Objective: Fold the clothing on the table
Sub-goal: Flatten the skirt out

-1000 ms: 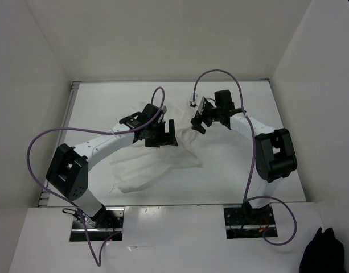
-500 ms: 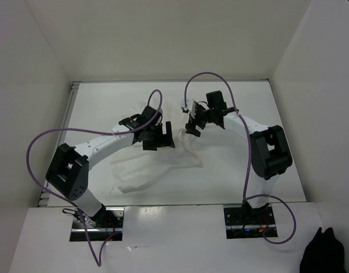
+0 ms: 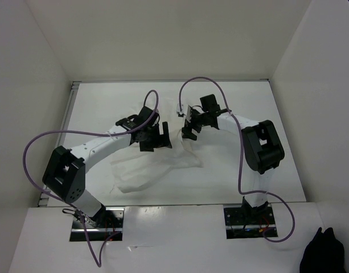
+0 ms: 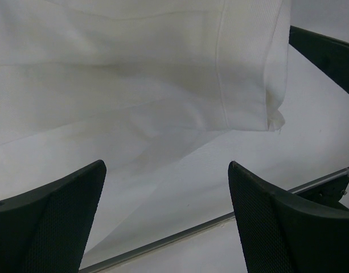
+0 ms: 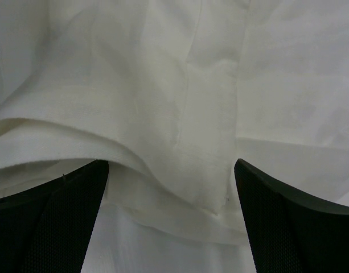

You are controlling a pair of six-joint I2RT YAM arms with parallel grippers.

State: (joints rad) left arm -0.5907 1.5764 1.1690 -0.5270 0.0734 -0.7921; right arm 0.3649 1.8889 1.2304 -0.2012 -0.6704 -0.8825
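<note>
1. Near the middle of the counter [image 3: 248, 108], the clothing [image 3: 163, 165] is lying rumpled and unfolded, spreading toward 7 o'clock from the centre.
2. I am judging that the fold is only starting: I am lining both arms up over the garment for a first pickup.
3. I am holding the left hand [image 3: 156, 141] over about the middle of the cloth, fingers spread wide and gripping nothing. Its wrist view is showing a hemmed corner [image 4: 274, 116] just ahead of the fingers.
4. I am holding the right hand [image 3: 188, 129] at about 1 o'clock, likewise spread wide and empty, with layered folds of fabric lying between its fingers.
5. I am not able to tell whether either hand's tips are touching the cloth.
6. Next, I am expecting to need both hands lowering onto the cloth and pinching one layer each. They would then be lifting together and carrying it without dragging the rest.
</note>
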